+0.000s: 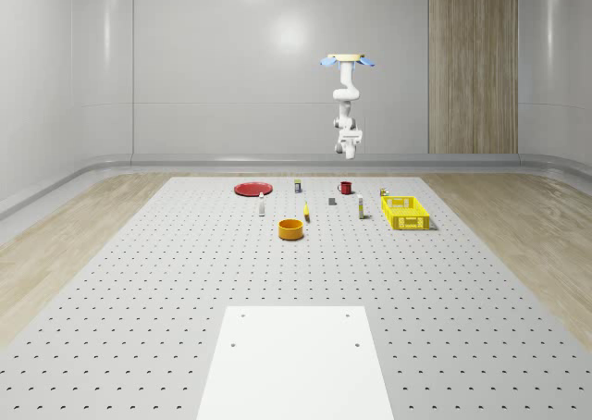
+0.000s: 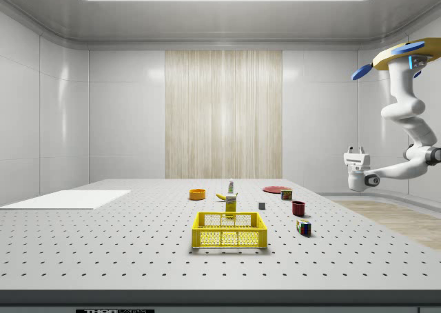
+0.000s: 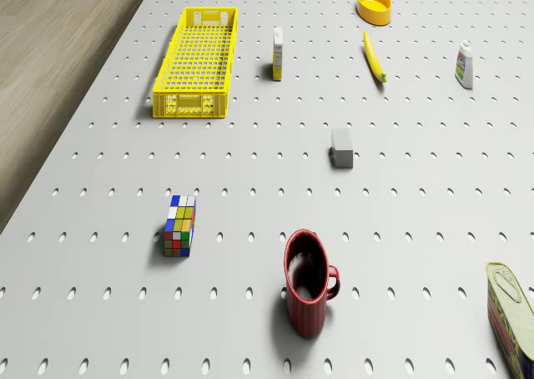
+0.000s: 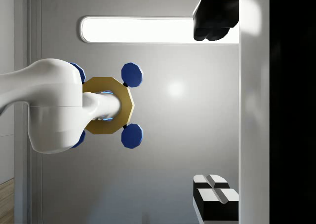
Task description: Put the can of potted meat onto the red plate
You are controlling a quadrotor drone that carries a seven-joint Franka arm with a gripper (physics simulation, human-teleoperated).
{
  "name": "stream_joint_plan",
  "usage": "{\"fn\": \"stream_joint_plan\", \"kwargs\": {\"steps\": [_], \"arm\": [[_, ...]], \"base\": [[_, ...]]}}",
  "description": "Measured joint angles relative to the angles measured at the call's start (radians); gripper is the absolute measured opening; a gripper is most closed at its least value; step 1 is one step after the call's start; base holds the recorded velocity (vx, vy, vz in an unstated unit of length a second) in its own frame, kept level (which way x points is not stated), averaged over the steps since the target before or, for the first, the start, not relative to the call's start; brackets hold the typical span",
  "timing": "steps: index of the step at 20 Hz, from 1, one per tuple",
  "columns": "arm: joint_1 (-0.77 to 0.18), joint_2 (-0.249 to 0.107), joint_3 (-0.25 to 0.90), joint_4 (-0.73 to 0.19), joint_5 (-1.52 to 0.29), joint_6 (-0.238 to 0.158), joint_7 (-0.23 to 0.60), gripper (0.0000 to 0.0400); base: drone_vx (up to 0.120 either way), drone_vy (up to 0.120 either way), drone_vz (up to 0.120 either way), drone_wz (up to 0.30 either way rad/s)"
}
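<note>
Drone: hovering high above the table's far edge, arm folded beneath, gripper pointing upward, fingers apart, nothing between them. Can of potted meat: on the table beside the red mug. Red plate: well apart, toward the whole-scene view's left

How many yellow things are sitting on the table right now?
3. The yellow crate lies nearest the table's wood-floor edge, the banana lies between the small carton and the white bottle, and the yellow bowl sits just beyond the banana.
</note>
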Motion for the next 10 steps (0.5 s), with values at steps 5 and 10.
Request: {"fn": "stream_joint_plan", "kwargs": {"steps": [5,10], "arm": [[-0.001,0.000,0.000,0.003,0.000,0.001,0.000,0.0400],[-0.001,-0.002,0.001,0.002,0.000,0.003,-0.001,0.0400]], "base": [[0.000,-0.032,0.000,0.000],[0.000,-0.120,0.000,0.000]]}}
